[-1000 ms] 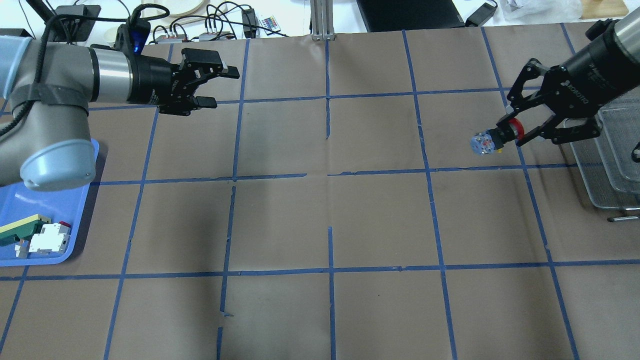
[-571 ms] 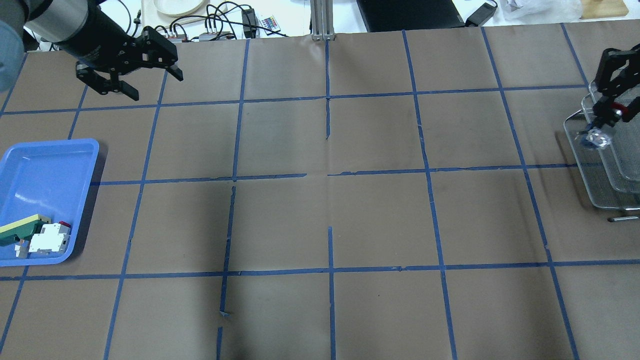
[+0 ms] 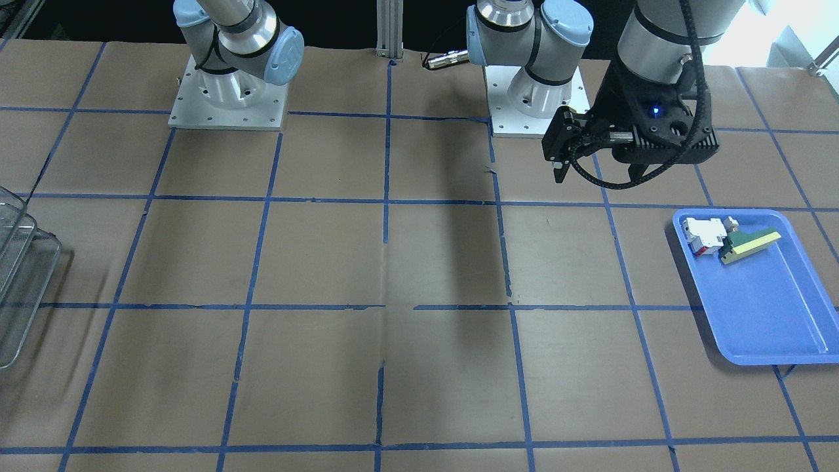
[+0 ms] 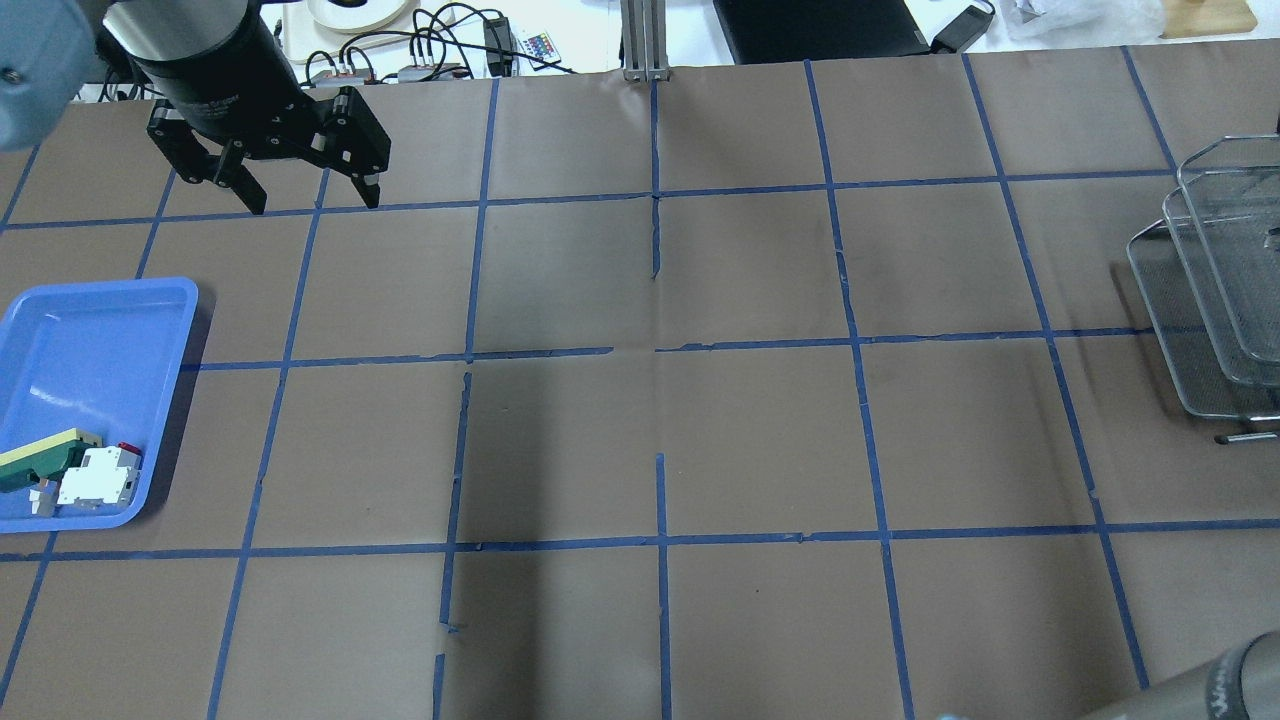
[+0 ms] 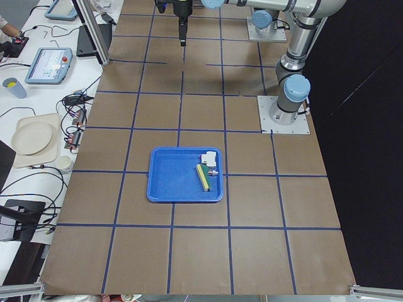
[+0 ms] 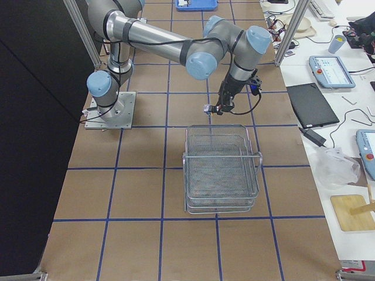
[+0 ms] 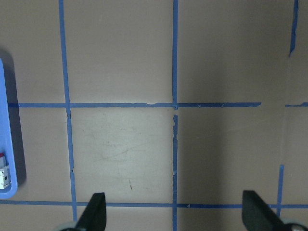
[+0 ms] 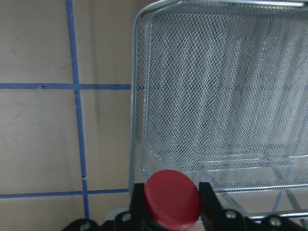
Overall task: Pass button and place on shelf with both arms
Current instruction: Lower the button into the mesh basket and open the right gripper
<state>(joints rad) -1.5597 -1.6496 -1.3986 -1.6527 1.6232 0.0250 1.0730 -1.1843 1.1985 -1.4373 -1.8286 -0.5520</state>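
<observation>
The button's red cap (image 8: 172,199) sits between the black fingers of my right gripper (image 8: 172,211), which is shut on it. In the exterior right view that gripper (image 6: 215,108) holds the button (image 6: 208,108) just above the robot-side rim of the wire-mesh shelf (image 6: 221,170). The shelf also shows in the right wrist view (image 8: 216,120) and at the overhead view's right edge (image 4: 1210,290); the right gripper is outside the overhead view. My left gripper (image 4: 310,198) is open and empty, pointing down at the far left of the table, also in the left wrist view (image 7: 174,216).
A blue tray (image 4: 90,340) at the left edge holds a white-and-red boxy part (image 4: 98,478) and a green-and-yellow block (image 4: 40,455). It also shows in the front-facing view (image 3: 760,308). Cables and devices lie beyond the table's far edge.
My right gripper carried the button right, over the shelf's edge, and left the overhead view. My left arm swung back left and its open gripper now points down.
</observation>
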